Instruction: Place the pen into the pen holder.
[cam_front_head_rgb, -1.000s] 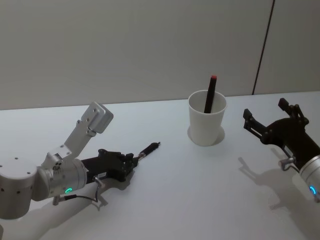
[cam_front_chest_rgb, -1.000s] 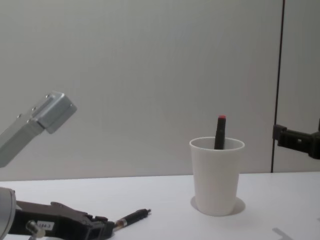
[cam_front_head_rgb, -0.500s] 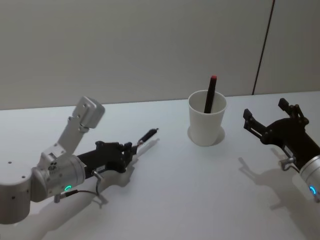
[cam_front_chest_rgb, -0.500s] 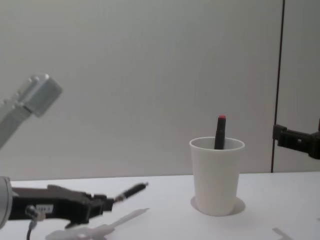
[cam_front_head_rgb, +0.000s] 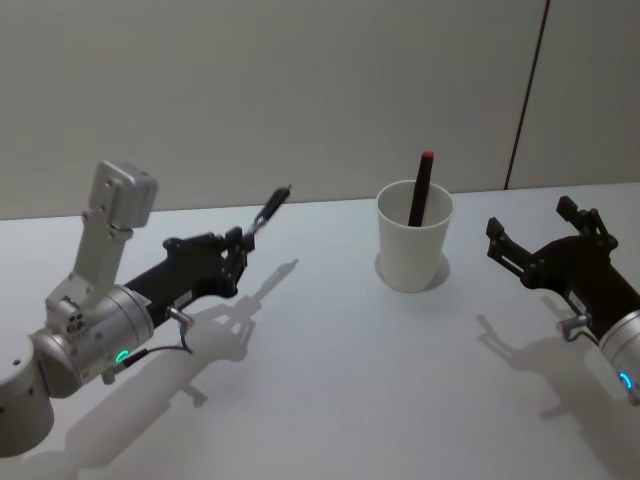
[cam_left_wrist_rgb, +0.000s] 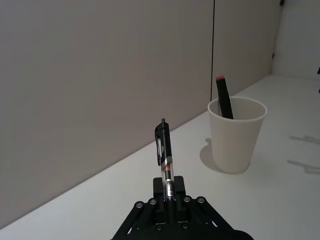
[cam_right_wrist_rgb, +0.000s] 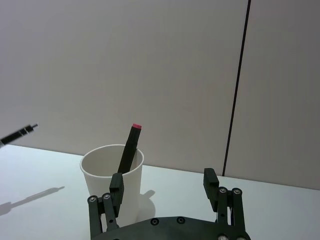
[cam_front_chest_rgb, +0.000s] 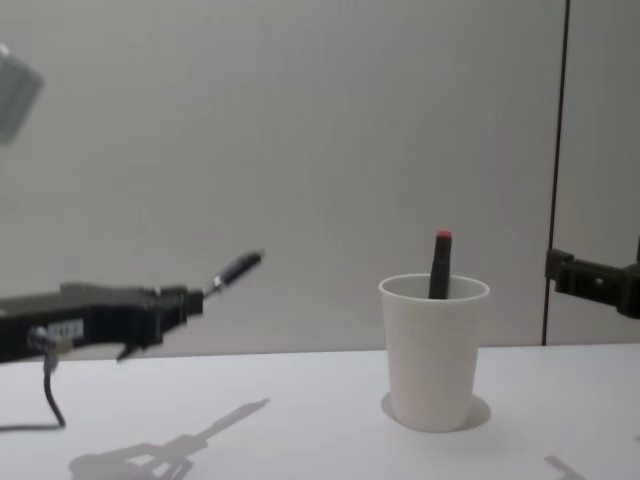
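A black click pen (cam_front_head_rgb: 268, 210) is held clear of the table, clicker end pointing up and toward the wall, with my left gripper (cam_front_head_rgb: 238, 243) shut on its lower end. In the left wrist view the pen (cam_left_wrist_rgb: 165, 152) rises from the left gripper (cam_left_wrist_rgb: 169, 187). The pen holder (cam_front_head_rgb: 414, 238), a white paper cup, stands upright to the right of it and some way off. A black marker with a red cap (cam_front_head_rgb: 422, 188) leans inside the cup. My right gripper (cam_front_head_rgb: 528, 220) hovers open to the right of the cup, and it (cam_right_wrist_rgb: 163, 175) faces the pen holder (cam_right_wrist_rgb: 102, 172).
The white table (cam_front_head_rgb: 340, 370) reaches back to a grey wall with a dark vertical seam (cam_front_head_rgb: 528, 95). The left arm's shadow (cam_front_chest_rgb: 170, 450) lies on the tabletop under the pen (cam_front_chest_rgb: 235, 268). Open tabletop lies between the left gripper (cam_front_chest_rgb: 195, 298) and the pen holder (cam_front_chest_rgb: 433, 350).
My left gripper has lifted the pen off the table, rising and moving toward the wall. The pen now tilts upward in the air. The right arm and cup have not moved.
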